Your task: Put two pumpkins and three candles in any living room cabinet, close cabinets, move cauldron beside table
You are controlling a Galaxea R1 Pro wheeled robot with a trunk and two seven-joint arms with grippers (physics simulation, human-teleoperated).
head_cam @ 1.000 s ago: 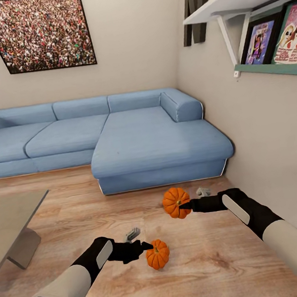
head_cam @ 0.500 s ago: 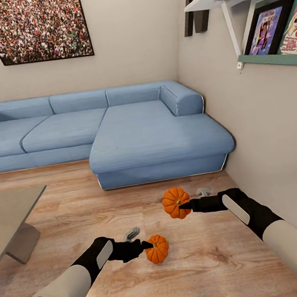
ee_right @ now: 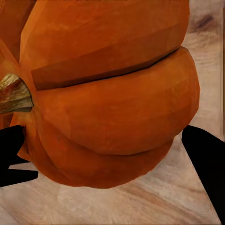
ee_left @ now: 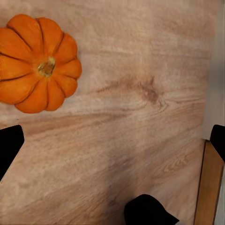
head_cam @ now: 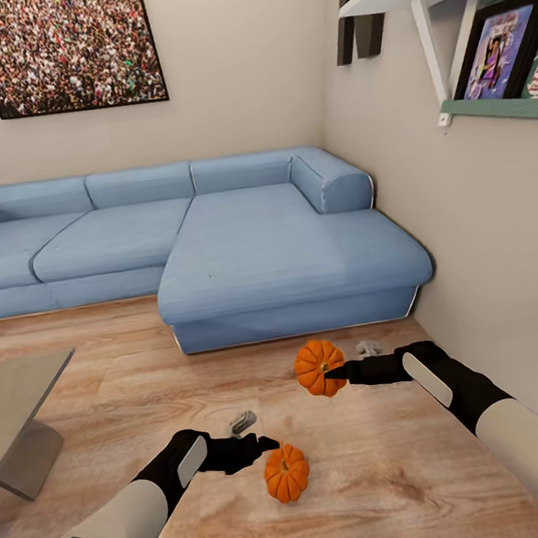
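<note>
Two pumpkins in sight: my right gripper (head_cam: 332,373) has its fingers clamped on one pumpkin (head_cam: 316,367), held above the wooden floor (head_cam: 395,472) at about one o'clock from me, and the right wrist view shows it wedged between the dark fingertips. My left gripper (head_cam: 270,447) is spread open with nothing in it, and the other pumpkin (head_cam: 286,473) sits on the floor just below its tips, around twelve o'clock. A small grey thing (head_cam: 242,422) is near the left wrist, too small to identify. Blue sofa (head_cam: 285,259) beyond, grey table (head_cam: 15,393) at ten o'clock
</note>
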